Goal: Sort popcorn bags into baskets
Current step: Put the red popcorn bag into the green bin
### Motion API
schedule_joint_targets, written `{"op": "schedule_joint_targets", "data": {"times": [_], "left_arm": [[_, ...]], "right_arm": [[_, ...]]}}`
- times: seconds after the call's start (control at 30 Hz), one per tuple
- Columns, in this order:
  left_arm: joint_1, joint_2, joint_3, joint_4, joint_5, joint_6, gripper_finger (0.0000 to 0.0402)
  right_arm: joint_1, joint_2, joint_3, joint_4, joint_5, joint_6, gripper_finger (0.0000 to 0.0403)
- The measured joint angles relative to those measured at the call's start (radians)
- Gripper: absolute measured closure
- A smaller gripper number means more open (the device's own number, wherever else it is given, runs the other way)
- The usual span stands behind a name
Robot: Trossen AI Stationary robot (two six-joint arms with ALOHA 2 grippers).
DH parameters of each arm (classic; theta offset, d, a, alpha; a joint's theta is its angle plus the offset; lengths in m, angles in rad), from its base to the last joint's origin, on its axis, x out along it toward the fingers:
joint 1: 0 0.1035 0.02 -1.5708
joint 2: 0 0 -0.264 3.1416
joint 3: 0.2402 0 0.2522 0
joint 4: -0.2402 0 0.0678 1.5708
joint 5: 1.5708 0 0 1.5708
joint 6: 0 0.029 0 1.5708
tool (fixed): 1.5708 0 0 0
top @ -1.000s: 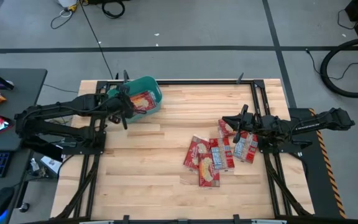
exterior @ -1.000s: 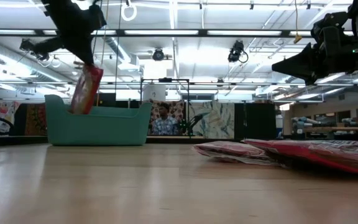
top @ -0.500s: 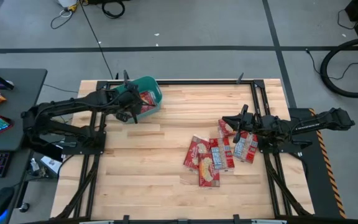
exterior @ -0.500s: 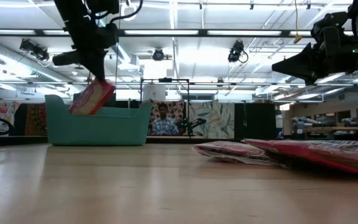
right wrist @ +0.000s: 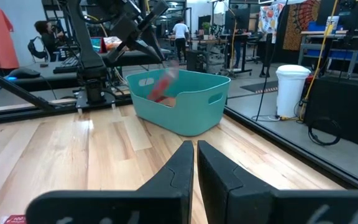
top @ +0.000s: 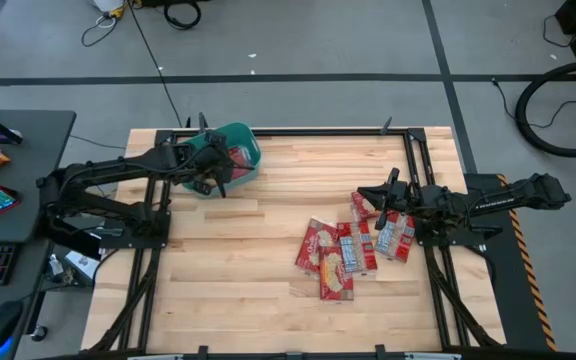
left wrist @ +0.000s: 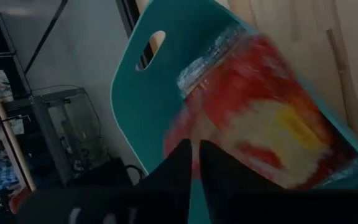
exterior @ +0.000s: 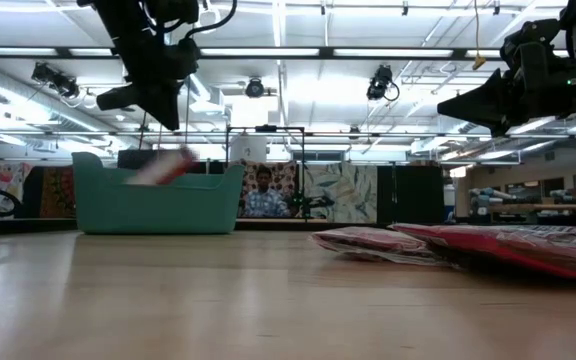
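Landmark: the teal basket [top: 230,160], standing at the far left part of the desk [top: 268,290]; every place below is given from it.
Left gripper: the left gripper [exterior: 164,110] hangs just above the basket's open top. In the left wrist view its fingers [left wrist: 182,163] sit nearly together with only a thin slit between them, and nothing is held in them.
Falling bag: a red popcorn bag [exterior: 163,167] is blurred and tilted at the basket's rim, loose below the left gripper and apart from it; it looks to be dropping in. In the left wrist view it looks large because it is close to the camera.
Basket contents: red shows inside from above; how many bags lie there I cannot tell.
Right gripper: the right gripper [top: 389,203] waits well to the right of the basket, above the pile, with its fingers [right wrist: 182,165] almost shut and holding nothing.
Remaining bags: a loose overlapping pile of popcorn bags [top: 353,246] lies flat on the desk, far right of the basket.
Step in hand: letting the bag go into the basket.
Doing it well: keep the left gripper centred over the basket's opening until the bag settles below the rim, so a tilted bag cannot catch the wall and tip out. Lift straight up before swinging away, clear of the rolled rim.
Next pick: take a top bag at the pile's edge, one bag only, since the bags overlap.
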Motion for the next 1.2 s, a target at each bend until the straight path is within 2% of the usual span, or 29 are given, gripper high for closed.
{"op": "schedule_joint_targets", "data": {"times": [0.3,0.37,0.5,0.6,0.87,1.0,1.2], "left_arm": [[0.0,0.0,0.0,0.049,0.012,-0.069,0.0291],[-0.004,-0.001,0.0,0.052,0.079,-0.13,0.0281],[-0.023,0.0,0.0,0.088,0.312,-0.296,0.0274],[-0.054,0.022,0.0,0.131,0.379,-0.425,0.0274],[-0.154,0.093,0.0,0.137,0.381,-0.764,0.0274],[-0.247,0.095,-0.007,0.138,0.366,-0.825,0.0282],[-0.384,0.031,-0.082,0.166,0.271,-0.948,0.0297]], "right_arm": [[0.0,0.0,0.0,0.0,0.0,0.0,0.0377],[0.0,0.0,0.0,0.0,0.0,0.0,0.0377],[0.0,0.0,0.0,0.0,0.0,0.0,0.0377],[0.0,0.0,0.0,0.0,0.0,0.0,0.0377],[0.0,0.0,0.0,0.003,0.0,0.0,0.0377],[0.0,0.002,0.0,0.006,0.0,0.0,0.0377],[0.0,0.002,0.0,0.008,0.0,0.0,0.0377]]}}
